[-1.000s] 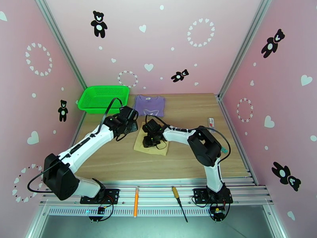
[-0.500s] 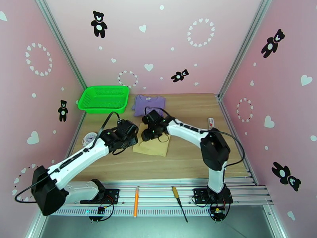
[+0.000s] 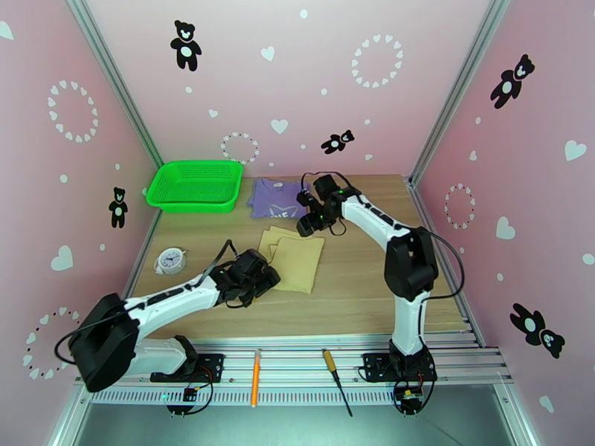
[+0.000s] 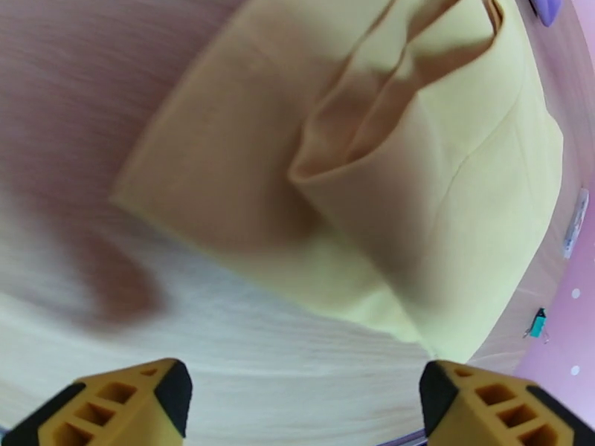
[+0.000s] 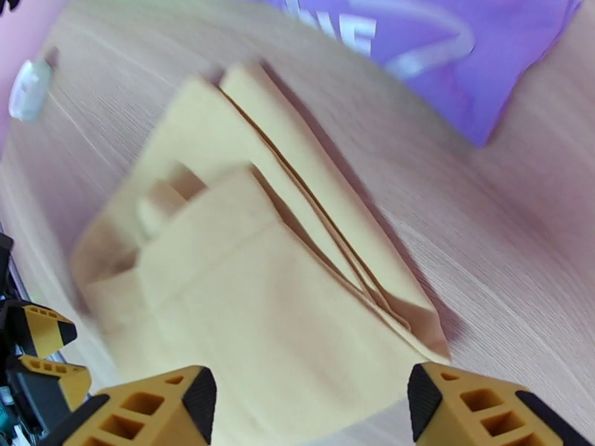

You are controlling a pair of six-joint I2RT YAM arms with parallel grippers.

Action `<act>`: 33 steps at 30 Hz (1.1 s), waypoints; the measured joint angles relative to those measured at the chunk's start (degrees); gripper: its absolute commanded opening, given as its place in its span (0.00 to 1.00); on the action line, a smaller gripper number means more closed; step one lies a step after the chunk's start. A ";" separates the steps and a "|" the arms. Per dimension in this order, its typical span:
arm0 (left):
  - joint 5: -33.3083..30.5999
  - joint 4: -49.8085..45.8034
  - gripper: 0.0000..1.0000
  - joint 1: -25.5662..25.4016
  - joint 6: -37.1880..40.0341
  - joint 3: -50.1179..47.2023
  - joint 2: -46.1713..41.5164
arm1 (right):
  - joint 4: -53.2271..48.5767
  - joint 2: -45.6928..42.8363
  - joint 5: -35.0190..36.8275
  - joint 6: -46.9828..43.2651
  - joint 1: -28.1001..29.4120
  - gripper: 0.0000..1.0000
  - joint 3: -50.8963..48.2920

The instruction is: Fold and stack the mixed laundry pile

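Wooden table (image 3: pixel 357 291): I judge tan garment (image 3: pixel 294 258) and purple shirt (image 3: pixel 275 198) folded, not yet stacked; left gripper (image 4: pixel 297 410), right gripper (image 5: pixel 305 410) both spread, empty.

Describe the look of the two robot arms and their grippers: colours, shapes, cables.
The left arm and right arm have white tube-shaped links and bulky black joints, with thin black cables looping beside them. The left gripper and right gripper carry yellow-orange plastic fingers with hollow cells and black inner pads.
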 measured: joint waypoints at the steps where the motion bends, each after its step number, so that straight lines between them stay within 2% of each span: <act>1: 0.22 1.68 0.88 -0.15 -0.68 0.00 1.62 | 0.02 1.29 -0.31 -0.63 -0.09 0.79 0.00; 6: 0.37 5.29 0.89 -0.35 -2.54 2.01 6.43 | 1.27 5.60 -0.94 -1.86 -0.55 0.81 0.00; 7: 0.39 5.62 0.87 -0.33 -2.60 2.89 7.69 | 1.64 6.08 -0.92 -1.81 -0.66 0.80 0.00; 10: 0.66 6.93 0.74 0.04 -2.51 5.38 10.95 | 3.19 6.69 -0.76 -1.25 -1.01 0.72 -0.46; 12: 1.62 6.99 0.72 0.94 -1.99 6.75 12.74 | 4.98 6.60 -0.83 0.02 -1.16 0.69 -2.05; 16: 3.96 6.88 0.72 3.45 -0.07 8.39 14.23 | 11.91 2.25 -1.44 5.03 -1.77 0.66 -10.82; 21: 2.84 2.64 0.72 7.96 6.21 12.76 16.48 | 17.90 -9.22 -0.22 16.50 -0.74 0.66 -27.61; 23: 1.29 0.13 0.72 9.94 9.11 14.40 16.96 | 18.36 -13.81 0.98 21.44 0.76 0.68 -33.33; 27: -1.88 -5.49 0.74 13.75 15.61 18.14 17.09 | 17.53 -21.77 3.63 29.79 4.61 0.81 -41.00; 31: -3.85 -8.79 0.81 14.78 20.33 20.37 16.24 | 15.74 -27.12 6.93 32.39 4.24 0.89 -41.44; 33: -3.87 -9.94 0.88 14.73 22.01 20.39 14.82 | 14.82 -28.15 7.82 32.33 2.82 0.91 -39.85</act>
